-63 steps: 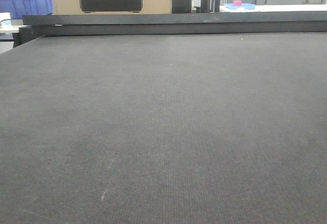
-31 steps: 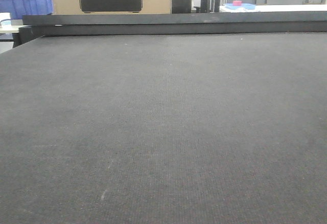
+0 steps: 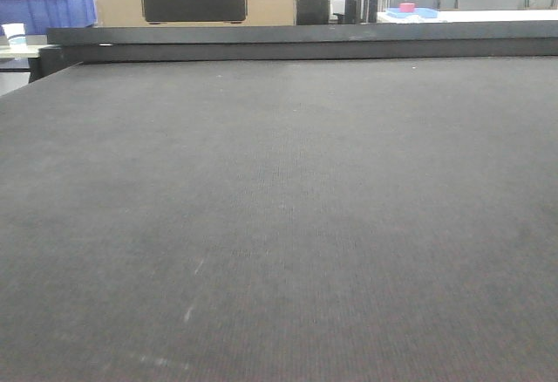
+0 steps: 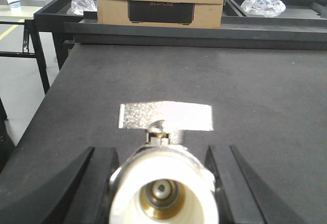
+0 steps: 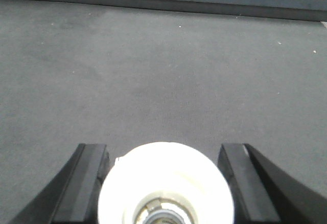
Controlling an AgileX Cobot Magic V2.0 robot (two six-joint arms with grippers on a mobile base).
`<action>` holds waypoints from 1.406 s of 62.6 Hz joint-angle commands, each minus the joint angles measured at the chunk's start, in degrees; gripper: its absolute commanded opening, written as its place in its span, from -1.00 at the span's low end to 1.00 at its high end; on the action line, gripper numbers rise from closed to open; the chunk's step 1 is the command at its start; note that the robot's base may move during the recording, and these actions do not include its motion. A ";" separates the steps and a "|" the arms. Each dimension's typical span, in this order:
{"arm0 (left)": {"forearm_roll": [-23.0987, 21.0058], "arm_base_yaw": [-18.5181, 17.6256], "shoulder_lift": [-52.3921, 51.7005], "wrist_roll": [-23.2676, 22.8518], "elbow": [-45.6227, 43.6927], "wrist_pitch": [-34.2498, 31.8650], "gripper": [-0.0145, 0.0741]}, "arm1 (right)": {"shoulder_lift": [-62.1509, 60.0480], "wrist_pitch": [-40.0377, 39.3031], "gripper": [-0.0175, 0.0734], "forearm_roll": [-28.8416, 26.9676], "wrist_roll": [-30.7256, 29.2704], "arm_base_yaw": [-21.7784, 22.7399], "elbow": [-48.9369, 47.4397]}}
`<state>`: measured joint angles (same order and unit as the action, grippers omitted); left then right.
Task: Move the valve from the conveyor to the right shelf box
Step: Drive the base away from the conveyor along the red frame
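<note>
Clamping a white-capped brass valve with flat silver handle (image 4: pixel 162 185) over the dark grey woven conveyor (image 3: pixel 279 208), bore axis along its fingers, the left tool (image 4: pixel 161 151) mirrors the right tool (image 5: pixel 162 150), closed on a second white-ended valve (image 5: pixel 166 183) and likely nearer a right-side drop.

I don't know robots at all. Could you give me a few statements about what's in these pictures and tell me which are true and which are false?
1. The left gripper has a valve clasped between its fingers. True.
2. That valve's handle is red. False: it is silvery metal.
3. A cardboard box stands beyond the belt. True.
4. The bin at the far left of the front view is green. False: it is blue.
5. Nothing sits between the right gripper's fingers. False: a round white valve end fills the gap.
</note>
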<state>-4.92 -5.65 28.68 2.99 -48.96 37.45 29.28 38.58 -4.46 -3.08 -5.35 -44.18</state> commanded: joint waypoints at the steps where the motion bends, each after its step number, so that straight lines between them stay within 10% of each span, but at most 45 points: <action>1: -0.43 -0.12 -0.47 -0.02 -0.47 -3.05 -0.92 | -0.56 -3.70 -0.97 0.24 -0.01 0.25 -0.40; 88: -0.43 -0.12 -0.47 -0.02 -0.47 -3.05 -0.92 | -0.56 -3.91 -0.97 0.24 -0.01 0.25 -0.40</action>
<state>-4.92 -5.65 28.68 2.99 -48.96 37.45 29.28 38.58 -4.46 -3.08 -5.35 -44.18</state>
